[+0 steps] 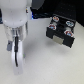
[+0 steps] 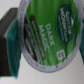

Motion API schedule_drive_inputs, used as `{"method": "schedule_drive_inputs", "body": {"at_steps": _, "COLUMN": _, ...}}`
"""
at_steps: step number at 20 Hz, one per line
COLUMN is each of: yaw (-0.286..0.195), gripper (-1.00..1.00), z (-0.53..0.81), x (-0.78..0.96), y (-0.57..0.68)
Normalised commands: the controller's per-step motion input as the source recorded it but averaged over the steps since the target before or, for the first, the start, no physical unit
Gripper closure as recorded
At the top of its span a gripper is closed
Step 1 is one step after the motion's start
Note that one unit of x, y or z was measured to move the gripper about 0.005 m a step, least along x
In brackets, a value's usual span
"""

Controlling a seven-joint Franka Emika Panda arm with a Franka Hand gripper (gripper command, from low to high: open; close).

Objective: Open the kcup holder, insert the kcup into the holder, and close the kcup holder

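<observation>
One pod is what you are carrying: the wrist view is filled by the kcup (image 2: 44, 37), its green foil top facing the camera, and a dark finger pad (image 2: 10, 31) presses against its rim on one side. The other finger shows only as a sliver at the right edge, so judge the gripper (image 2: 35, 42) as clamped on the kcup rather than proven so.

From outside, your arm (image 1: 15, 37) hangs over the pale table (image 1: 45, 65) on the exterior view's left, well apart from the kcup holder (image 1: 60, 31), which sits on the exterior view's right. Its drawer looks pulled out, with round pod slots (image 1: 59, 23) showing on top, though the picture is too blurred to be sure how far.

For the insertion, you will want to carry the kcup across at a safe height, centre it over a free slot, keep it upright with the foil up, and lower before releasing. Coming in tilted risks catching the slot edge.
</observation>
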Motion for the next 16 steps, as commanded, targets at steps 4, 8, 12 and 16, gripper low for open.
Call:
{"method": "schedule_drive_inputs", "body": {"at_steps": 4, "yaw": -0.030, "gripper": 1.00, "z": 0.82, "x": 0.02, "y": 0.34}}
{"method": "schedule_drive_inputs", "body": {"at_steps": 8, "yaw": 0.001, "gripper": 1.00, "z": 0.87, "x": 0.04, "y": 0.47}}
{"method": "schedule_drive_inputs", "body": {"at_steps": 12, "yaw": 0.012, "gripper": 1.00, "z": 0.81, "x": 0.07, "y": 0.53}}
{"method": "schedule_drive_inputs", "body": {"at_steps": 16, "yaw": 0.027, "gripper": 1.00, "z": 0.73, "x": 0.04, "y": 0.60}}
